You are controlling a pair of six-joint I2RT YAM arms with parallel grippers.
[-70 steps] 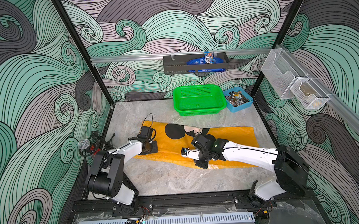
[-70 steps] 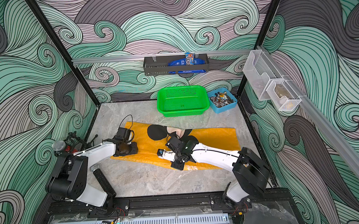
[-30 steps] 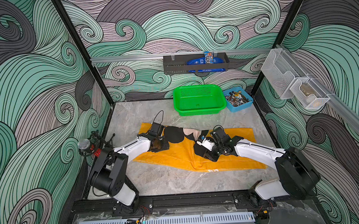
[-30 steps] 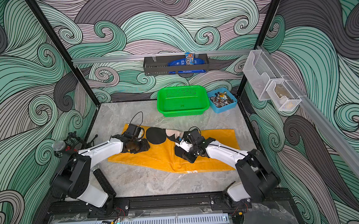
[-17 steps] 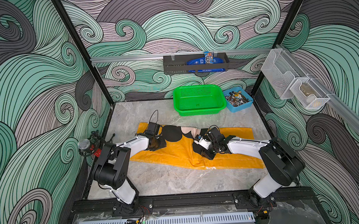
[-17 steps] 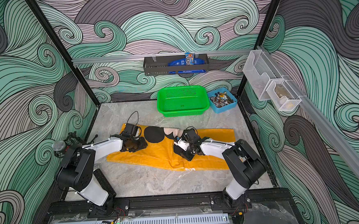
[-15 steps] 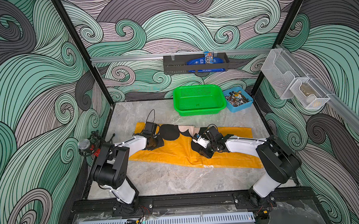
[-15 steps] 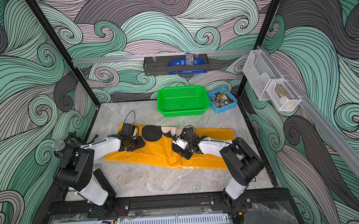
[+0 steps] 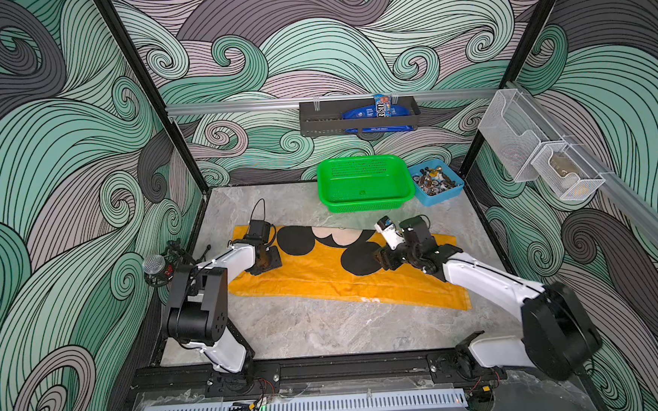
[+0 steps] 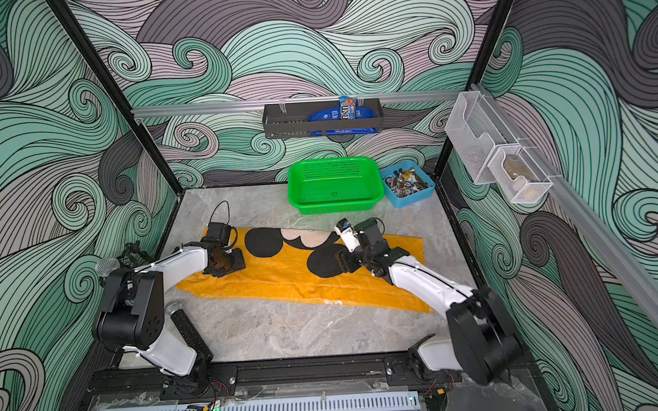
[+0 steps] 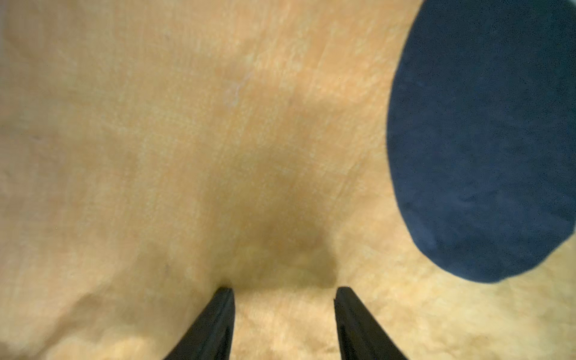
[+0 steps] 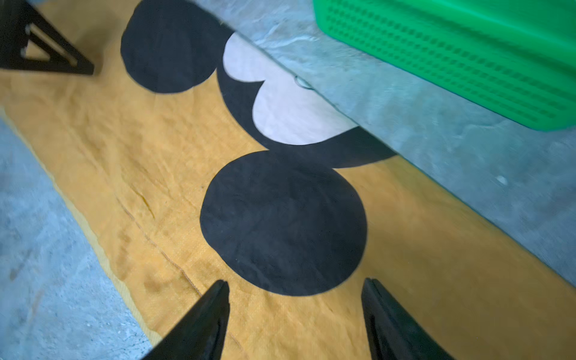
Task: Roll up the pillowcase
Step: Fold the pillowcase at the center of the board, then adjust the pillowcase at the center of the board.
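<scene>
Nearest you ran the grey marble tabletop (image 9: pixel 327 332). Across its middle your pillowcase (image 9: pixel 312 272) lay flat and unrolled, black ear print facing up. Your left gripper (image 11: pixel 283 291) sat low over its left end, jaws parted and holding nothing. Your right gripper (image 12: pixel 294 283) hovered at a black ear, jaws also apart and holding nothing. Beyond stood the green basket (image 9: pixel 366 204) and blue bin (image 9: pixel 446 195), then the wave-patterned back wall (image 9: pixel 309 39) with its black shelf (image 9: pixel 322 122).

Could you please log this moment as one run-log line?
pillowcase: flat, not rolled | left gripper: open, over it | right gripper: open, over it
</scene>
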